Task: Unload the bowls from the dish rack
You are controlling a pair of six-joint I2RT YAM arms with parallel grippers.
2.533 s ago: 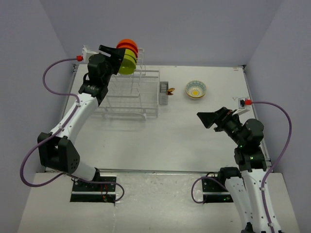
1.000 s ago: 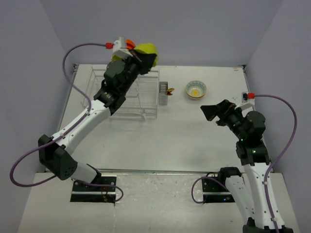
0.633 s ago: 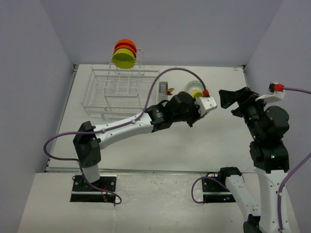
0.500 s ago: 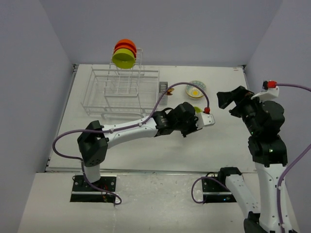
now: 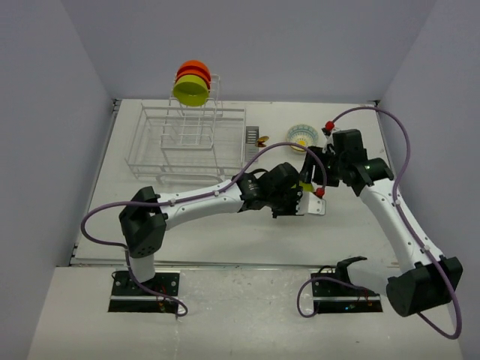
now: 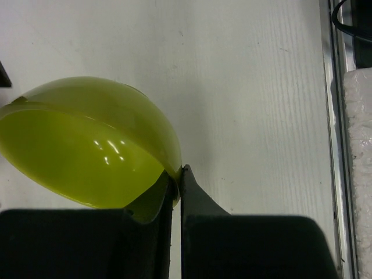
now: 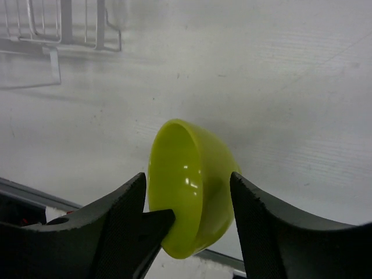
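A lime-green bowl hangs on its side over the table right of centre. My left gripper is shut on the rim of this bowl. My right gripper has come in from the right, one finger against the bowl's open face and the other against its base. A stack of orange and lime-green bowls sits on the upper tier of the white wire dish rack. A flower-patterned bowl stands upright on the table at the back.
A grey cutlery basket hangs on the rack's right end, with a small orange item beside it. Both arms meet just in front of the flower bowl. The rack's corner shows in the right wrist view.
My left arm has carried the lime-green bowl from the rack's top to the table's centre right. My right arm has swung in and its jaws have narrowed around the bowl.
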